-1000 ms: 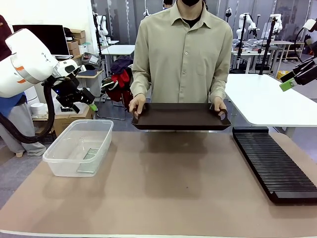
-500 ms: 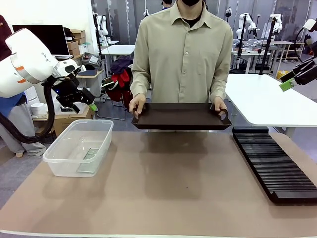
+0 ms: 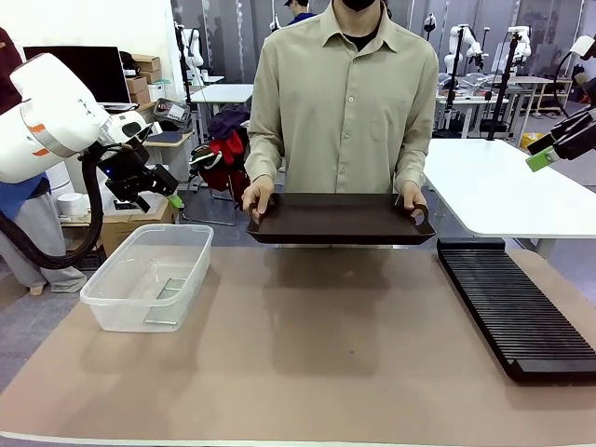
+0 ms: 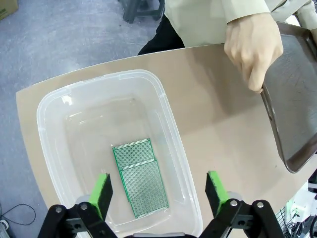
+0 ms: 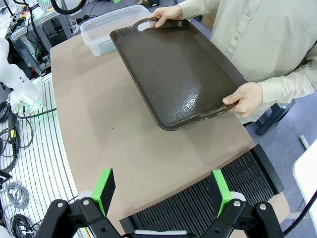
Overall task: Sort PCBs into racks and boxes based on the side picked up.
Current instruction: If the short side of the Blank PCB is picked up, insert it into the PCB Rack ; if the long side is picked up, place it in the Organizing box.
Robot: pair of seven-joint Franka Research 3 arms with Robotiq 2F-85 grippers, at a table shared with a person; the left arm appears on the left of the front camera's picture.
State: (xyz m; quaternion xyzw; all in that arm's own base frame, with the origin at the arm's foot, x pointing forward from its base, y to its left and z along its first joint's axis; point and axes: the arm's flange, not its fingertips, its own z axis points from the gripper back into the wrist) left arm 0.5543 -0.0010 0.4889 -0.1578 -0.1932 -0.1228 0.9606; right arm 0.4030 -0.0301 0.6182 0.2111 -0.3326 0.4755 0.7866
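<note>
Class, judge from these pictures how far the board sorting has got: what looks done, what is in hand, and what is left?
Done: two green boards lie overlapping in the clear tub. In hand: nothing; the left gripper hangs open above the tub, the right gripper open over the black rack. The person holds a bare brown tray by both handles. Left: the rack's slots look unfilled, so perhaps nothing more unless new boards arrive.

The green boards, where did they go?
The two green boards lie overlapping on the bottom of the clear tub, at the robot's left side of the table, right below the open left gripper.
</note>
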